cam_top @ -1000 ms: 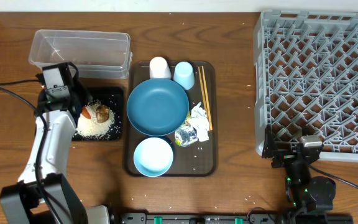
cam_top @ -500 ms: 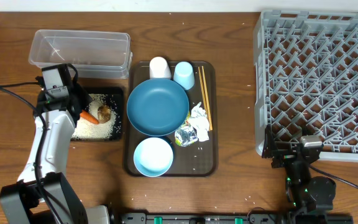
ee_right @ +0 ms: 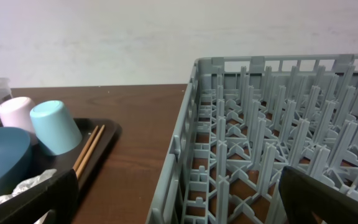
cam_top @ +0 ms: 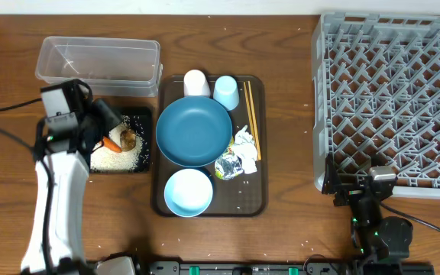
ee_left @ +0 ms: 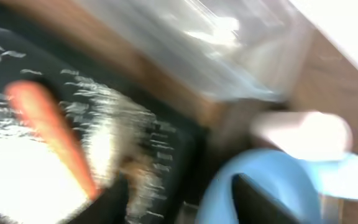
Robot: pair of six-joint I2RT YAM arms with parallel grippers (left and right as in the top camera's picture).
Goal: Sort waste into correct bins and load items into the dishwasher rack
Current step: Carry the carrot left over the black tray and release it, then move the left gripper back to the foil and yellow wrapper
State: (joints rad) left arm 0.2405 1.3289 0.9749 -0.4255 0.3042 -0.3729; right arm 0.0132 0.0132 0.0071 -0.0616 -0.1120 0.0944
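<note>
The orange carrot and the brown lump lie on white rice in the black tray. My left gripper hovers well above the tray's back part, open and empty. The left wrist view is blurred: the carrot shows left of my left gripper. Tissue, the foil wrapper, the dark blue plate, bowl, white cup, light blue cup and chopsticks sit on the brown serving tray. My right gripper rests open by the grey rack.
The clear tub stands behind the black tray, close to my left arm. Rice grains are scattered in the black tray. In the right wrist view the rack's wall rises between my open right gripper and the cups.
My left gripper has opened and moved up and slightly to the right, still over the black tray. The carrot now lies free on the rice. The right arm has not moved.
</note>
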